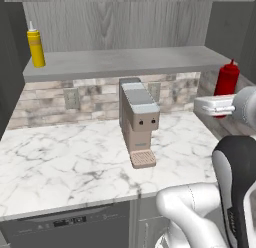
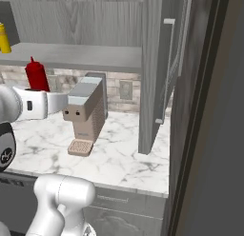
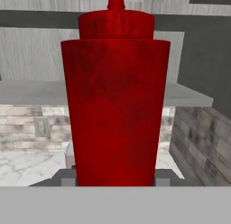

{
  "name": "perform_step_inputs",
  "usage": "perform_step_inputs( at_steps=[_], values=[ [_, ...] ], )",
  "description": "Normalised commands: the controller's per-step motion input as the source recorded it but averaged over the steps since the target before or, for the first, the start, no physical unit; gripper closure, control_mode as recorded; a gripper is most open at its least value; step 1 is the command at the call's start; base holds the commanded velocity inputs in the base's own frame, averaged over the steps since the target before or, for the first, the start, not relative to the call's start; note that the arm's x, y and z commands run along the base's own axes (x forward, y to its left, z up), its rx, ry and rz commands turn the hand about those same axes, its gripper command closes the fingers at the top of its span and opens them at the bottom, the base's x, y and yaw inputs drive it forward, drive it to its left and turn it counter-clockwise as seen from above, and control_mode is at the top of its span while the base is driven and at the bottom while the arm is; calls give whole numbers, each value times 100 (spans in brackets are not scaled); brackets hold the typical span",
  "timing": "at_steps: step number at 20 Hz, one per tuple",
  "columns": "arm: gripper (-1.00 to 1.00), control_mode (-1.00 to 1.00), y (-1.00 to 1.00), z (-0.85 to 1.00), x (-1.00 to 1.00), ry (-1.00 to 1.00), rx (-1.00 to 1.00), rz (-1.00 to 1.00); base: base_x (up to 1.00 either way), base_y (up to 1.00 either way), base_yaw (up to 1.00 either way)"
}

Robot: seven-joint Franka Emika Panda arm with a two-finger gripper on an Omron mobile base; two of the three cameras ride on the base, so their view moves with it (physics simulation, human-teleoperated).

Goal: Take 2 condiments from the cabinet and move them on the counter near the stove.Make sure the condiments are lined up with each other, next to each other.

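Red bottle sits clamped upright in my gripper, jaws closed on its sides, held in the air off the shelf's right end, above the counter. I see the yellow bottle standing at the shelf's far left.

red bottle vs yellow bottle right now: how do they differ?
Colour: the red bottle is red all over, nozzle included; the yellow bottle has a white nozzle. Place: the yellow bottle stands on the cabinet shelf; the red bottle is off it, clamped in the gripper. Both are slim, upright squeeze bottles of like size.
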Motion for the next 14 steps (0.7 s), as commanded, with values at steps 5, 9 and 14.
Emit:
perform_step_inputs(
  at_steps=[5, 9, 14],
  values=[
    [100, -100, 0, -5, -2, 0, 0, -1, 0, 0, 0],
    [100, -100, 0, 0, 0, 0, 0, 0, 0, 0, 0],
    [100, -100, 0, 0, 0, 0, 0, 0, 0, 0, 0]
  ],
)
